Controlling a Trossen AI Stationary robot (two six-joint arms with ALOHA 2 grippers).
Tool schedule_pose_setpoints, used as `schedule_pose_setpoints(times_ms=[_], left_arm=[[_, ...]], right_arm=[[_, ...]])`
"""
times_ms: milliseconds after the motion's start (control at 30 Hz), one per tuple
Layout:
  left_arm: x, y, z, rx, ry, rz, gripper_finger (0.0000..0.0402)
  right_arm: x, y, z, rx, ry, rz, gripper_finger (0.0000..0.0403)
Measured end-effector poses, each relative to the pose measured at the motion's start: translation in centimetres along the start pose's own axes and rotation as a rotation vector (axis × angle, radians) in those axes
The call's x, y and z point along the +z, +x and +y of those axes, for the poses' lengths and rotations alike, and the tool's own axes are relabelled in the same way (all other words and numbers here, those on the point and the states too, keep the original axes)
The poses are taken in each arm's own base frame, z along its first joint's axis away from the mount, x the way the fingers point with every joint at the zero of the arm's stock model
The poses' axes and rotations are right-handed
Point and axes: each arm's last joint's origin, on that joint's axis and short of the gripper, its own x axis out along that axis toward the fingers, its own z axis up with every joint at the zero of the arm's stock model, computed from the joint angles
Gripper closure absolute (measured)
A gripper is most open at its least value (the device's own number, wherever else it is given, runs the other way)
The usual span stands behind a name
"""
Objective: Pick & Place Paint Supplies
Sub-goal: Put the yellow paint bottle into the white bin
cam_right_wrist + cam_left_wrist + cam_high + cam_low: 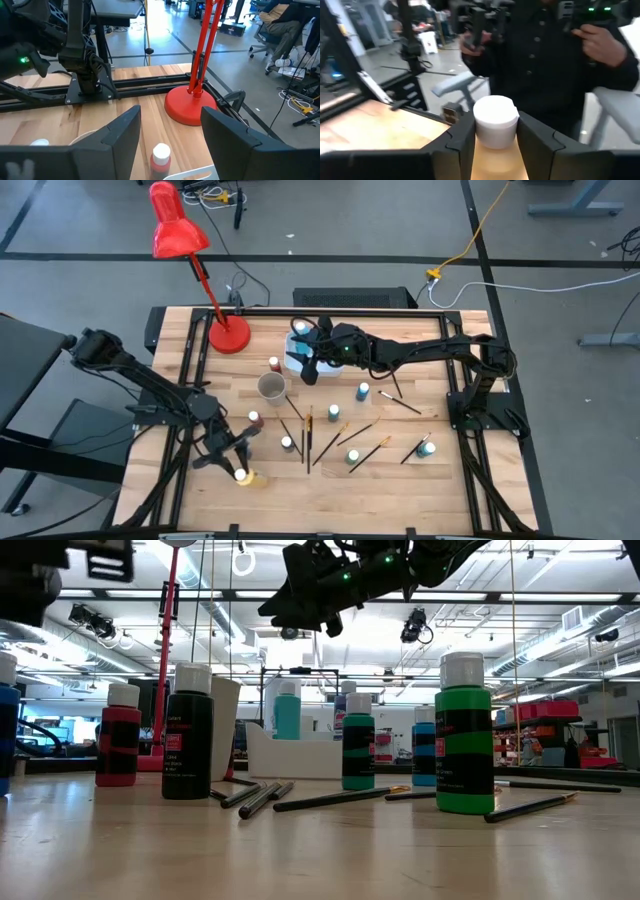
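The left claw (495,137) pinches a yellow bottle (496,150) just under its white cap, near the front-left of the desk (400,490). This grip is high and narrow, so the bottle may swing or slip out in a fast lift. The right claw (170,130) hangs spread above the white tray (300,360), and lowering it carelessly could tip the red bottle (160,160).

Red desk lamp (185,250), grey cup (271,387)

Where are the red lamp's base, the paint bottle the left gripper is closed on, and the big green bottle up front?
red lamp base (190,107), right wrist view, top of the round foot.
yellow bottle (495,120), left wrist view, white cap between the fingers.
green bottle (464,765), low view, middle of its body.
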Motion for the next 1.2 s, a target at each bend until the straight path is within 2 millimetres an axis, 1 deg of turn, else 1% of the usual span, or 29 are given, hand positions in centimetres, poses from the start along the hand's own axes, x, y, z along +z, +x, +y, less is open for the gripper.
schedule_pose_setpoints(times_ms=[100, 200, 400, 533, 667, 767, 900, 967, 1067, 1200], left_arm=[[0.9, 0.2, 0.9, 0.048, 0.001, -0.023, 0.0277], [1.8, 0.2, 1.8, 0.08, -0.02, -0.045, 0.0277], [3.5, 0.2, 3.4, 0.136, 0.02, -0.086, 0.0273], [5.1, -0.2, 5.4, 0.287, 0.024, -0.114, 0.0277], [6.2, -0.9, 7.4, 0.415, 0.038, -0.099, 0.0272], [7.1, -1.6, 8.8, 0.475, 0.063, -0.09, 0.0271], [7.6, -2.7, 10.4, 0.551, 0.09, -0.068, 0.0277], [7.6, -3.2, 11.1, 0.595, 0.099, -0.052, 0.0277], [7.5, -4.1, 12.4, 0.702, 0.1, -0.035, 0.0273], [6.4, -4.9, 14.4, 0.838, 0.06, 0.022, 0.0274]], right_arm=[[0.0, -0.4, 0.2, 0.005, -0.008, 0.04, 0.019], [1.0, -1.8, 0.1, 0.009, -0.013, 0.076, 0.019], [3.6, -5.9, -0.2, 0.019, -0.022, 0.137, 0.019], [5.2, -9.1, -0.7, 0.003, -0.033, 0.173, 0.019], [6.1, -12.0, -1.5, -0.107, -0.044, 0.229, 0.019], [6.0, -13.7, -1.9, -0.187, -0.06, 0.3, 0.019], [5.2, -14.9, -2.3, -0.281, -0.03, 0.404, 0.019], [5.0, -15.1, -2.4, -0.323, -0.025, 0.426, 0.019], [3.9, -14.9, -2.4, -0.365, -0.048, 0.454, 0.019], [2.0, -14.3, -2.4, -0.375, -0.085, 0.465, 0.019]])
